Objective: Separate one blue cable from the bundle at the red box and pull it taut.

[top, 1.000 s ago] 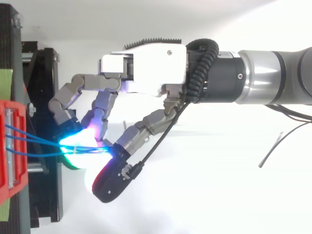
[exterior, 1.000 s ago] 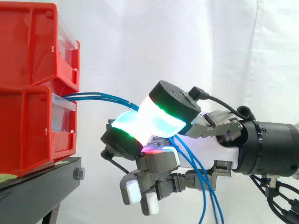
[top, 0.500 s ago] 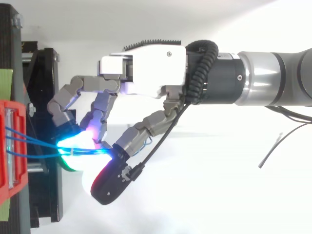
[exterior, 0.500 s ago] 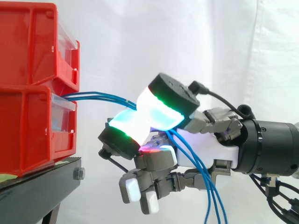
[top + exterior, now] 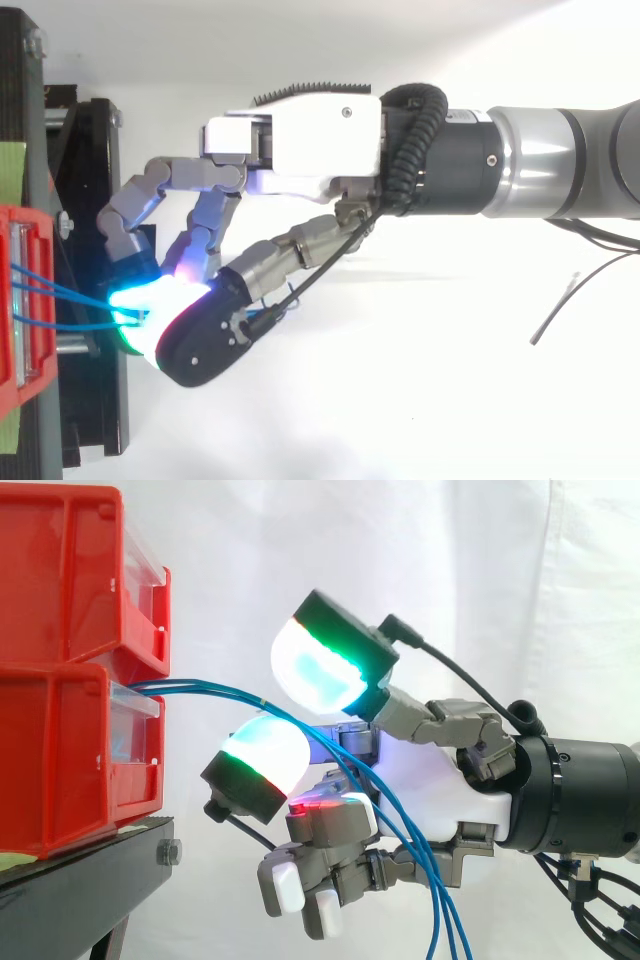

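Separation step, we judge: thin blue cables (image 5: 200,687) exit red plastic box (image 5: 60,760) at 9 o'clock and cross the grey multi-fingered robot hand (image 5: 440,790). Pads parted, nothing pinched. Next: pinch one strand, draw toward 3 o'clock.

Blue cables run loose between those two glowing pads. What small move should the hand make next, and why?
Probably close the pads on a single blue cable. In the side view the blue cables leave the red box together, pass through the gap between the hand's parted pads and hang slack below, so none is pinched or singled out yet.
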Controlling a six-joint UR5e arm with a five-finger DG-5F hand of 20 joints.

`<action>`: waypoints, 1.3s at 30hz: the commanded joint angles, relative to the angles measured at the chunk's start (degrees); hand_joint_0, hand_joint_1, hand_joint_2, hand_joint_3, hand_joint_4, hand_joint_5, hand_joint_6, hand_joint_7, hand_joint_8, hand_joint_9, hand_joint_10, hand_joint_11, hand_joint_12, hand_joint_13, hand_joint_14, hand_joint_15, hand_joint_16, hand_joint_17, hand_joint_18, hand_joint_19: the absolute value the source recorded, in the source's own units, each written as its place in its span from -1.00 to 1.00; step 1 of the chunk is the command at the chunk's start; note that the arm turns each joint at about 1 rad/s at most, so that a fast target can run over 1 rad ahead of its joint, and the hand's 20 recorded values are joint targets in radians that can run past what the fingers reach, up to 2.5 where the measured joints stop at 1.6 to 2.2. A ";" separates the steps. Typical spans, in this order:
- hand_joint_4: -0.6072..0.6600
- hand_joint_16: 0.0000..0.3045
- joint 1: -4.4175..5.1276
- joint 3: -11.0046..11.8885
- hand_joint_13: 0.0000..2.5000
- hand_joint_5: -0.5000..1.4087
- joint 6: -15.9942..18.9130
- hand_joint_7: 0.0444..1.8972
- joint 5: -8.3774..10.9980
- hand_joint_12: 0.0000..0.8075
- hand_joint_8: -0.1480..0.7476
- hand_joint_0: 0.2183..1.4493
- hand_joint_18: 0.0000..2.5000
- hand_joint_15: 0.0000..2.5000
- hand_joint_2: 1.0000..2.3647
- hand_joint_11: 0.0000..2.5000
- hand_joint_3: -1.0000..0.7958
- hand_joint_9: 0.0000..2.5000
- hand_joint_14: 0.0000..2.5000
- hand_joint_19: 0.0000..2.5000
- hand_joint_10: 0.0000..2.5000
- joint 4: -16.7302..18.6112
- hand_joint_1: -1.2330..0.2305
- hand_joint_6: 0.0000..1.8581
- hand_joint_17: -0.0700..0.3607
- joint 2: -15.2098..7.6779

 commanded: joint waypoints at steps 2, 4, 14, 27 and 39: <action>0.09 -0.68 0.03 0.00 -0.25 -0.62 0.00 0.19 0.00 -0.10 -0.04 -0.38 -0.34 -0.46 -0.98 -0.06 -0.28 -0.07 -0.98 -0.30 -0.98 0.00 -0.17 -0.11 -0.16 0.00; 0.07 -0.67 0.03 0.00 -0.26 -0.63 0.00 0.21 0.00 -0.10 -0.04 -0.39 -0.34 -0.45 -0.98 -0.06 -0.18 -0.08 -0.98 -0.30 -0.98 0.00 -0.29 -0.10 -0.16 0.00; -0.03 -0.68 0.03 -0.08 -0.27 -0.66 0.00 0.24 0.00 -0.13 -0.08 -0.12 -0.33 -0.47 -1.00 -0.06 -0.42 -0.13 -0.98 -0.36 -0.98 0.00 -0.58 -0.03 -0.17 0.00; 0.08 -0.69 0.03 0.00 -0.26 -0.63 0.00 0.34 0.00 -0.16 -0.08 -0.21 -0.31 -0.47 -1.00 -0.04 -0.44 -0.09 -0.98 -0.37 -0.98 0.00 -0.63 -0.01 -0.19 0.00; -0.03 -0.69 0.03 -0.08 -0.23 -0.60 0.00 0.24 0.00 -0.13 -0.08 -0.37 -0.32 -0.46 -1.00 -0.10 -0.44 -0.02 -0.98 -0.30 -0.98 0.00 -0.12 -0.07 -0.19 0.00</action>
